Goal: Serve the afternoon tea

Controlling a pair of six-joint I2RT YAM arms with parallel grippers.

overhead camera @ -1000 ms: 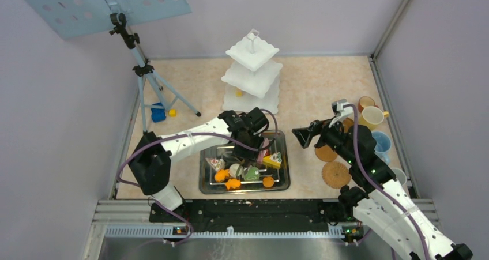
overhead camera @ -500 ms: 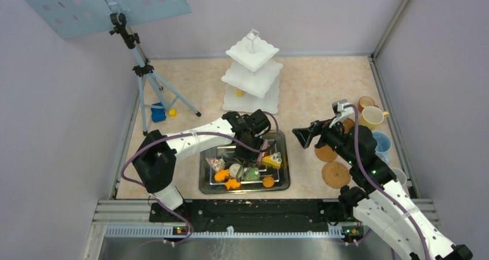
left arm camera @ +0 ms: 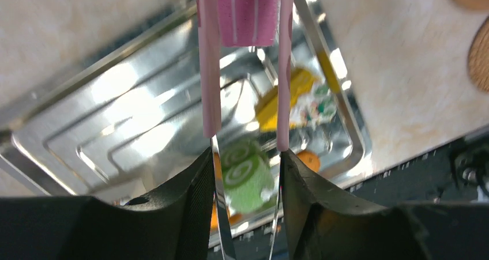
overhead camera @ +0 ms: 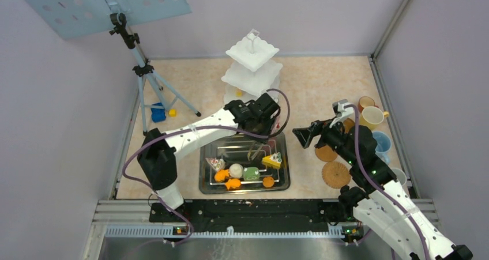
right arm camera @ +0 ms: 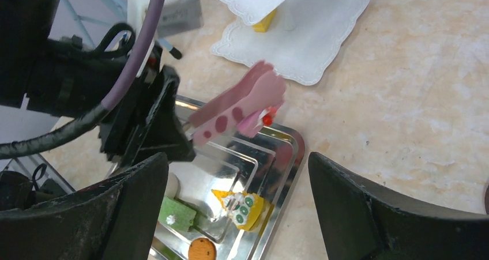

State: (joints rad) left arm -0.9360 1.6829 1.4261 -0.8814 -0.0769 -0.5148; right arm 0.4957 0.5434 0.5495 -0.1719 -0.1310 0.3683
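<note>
My left gripper [left arm camera: 247, 156] is shut on the pink tongs [left arm camera: 210, 70]. The tongs' tips pinch a pink pastry [left arm camera: 248, 12] with a red top, held above the far right corner of the steel tray [overhead camera: 230, 150]. In the right wrist view the tongs [right arm camera: 236, 101] and the pastry [right arm camera: 256, 121] hang between the tray and the white three-tier stand [overhead camera: 252, 75]. A yellow pastry [overhead camera: 239, 93] sits on the stand's bottom tier. On the tray lie a yellow wedge [overhead camera: 272, 161], a green swirl [overhead camera: 251, 173], a cream ball [overhead camera: 235, 170] and orange pieces [overhead camera: 233, 184]. My right gripper [overhead camera: 303, 138] hovers open, right of the tray.
The mugs stand along the right edge: brown [overhead camera: 365, 103], yellow [overhead camera: 372, 117], blue [overhead camera: 380, 142], grey [overhead camera: 399, 174]. Three round coasters [overhead camera: 336, 174] lie beside them. A tripod [overhead camera: 144, 81] with a blue block [overhead camera: 158, 112] stands at the back left.
My left gripper has squeezed the tongs on the pink pastry, lifted it off the tray and swung it back and right toward the stand. The right arm has stayed still.
</note>
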